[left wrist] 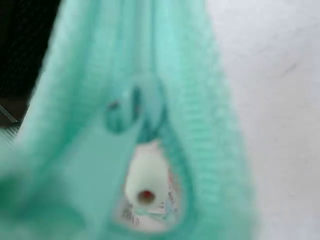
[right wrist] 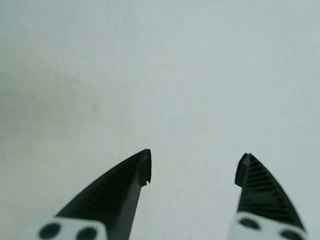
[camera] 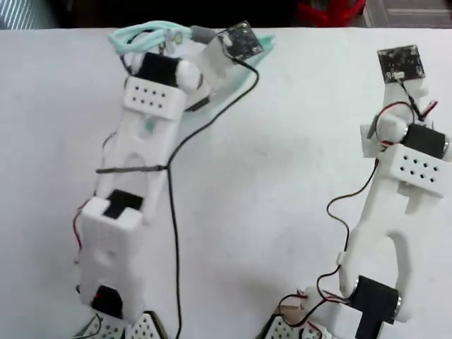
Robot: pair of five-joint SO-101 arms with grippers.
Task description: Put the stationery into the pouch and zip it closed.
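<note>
High view footage had the left arm (camera: 141,141) stretched toward the far edge of the white table (camera: 268,176), with the left gripper (camera: 214,62) down over a mint-green pouch (camera: 244,74). The wrist and its camera board hid the working end of that gripper, so I could not tell whether it was parted or closed, or whether it had hold of anything. The pouch lay directly under it, with pale green fabric poking out on both sides of the wrist. A black cable (camera: 173,212) ran back along the arm toward its base.

From the left wrist view, the pouch sat very close beneath the gripper. Its zipper slider (left wrist: 132,107) was in the middle of the fabric, and the teeth just below the slider were parted into a small opening. Inside that gap lay a white stationery item (left wrist: 145,182) with a red spot on its end. Beside the pouch was bare table.

The right gripper (right wrist: 196,160) was well apart from the pouch, off to the pouch's right across the table. Its two dark fingers (right wrist: 120,190) were spread wide with nothing between them, and plain white tabletop lay beneath and ahead of them.
</note>
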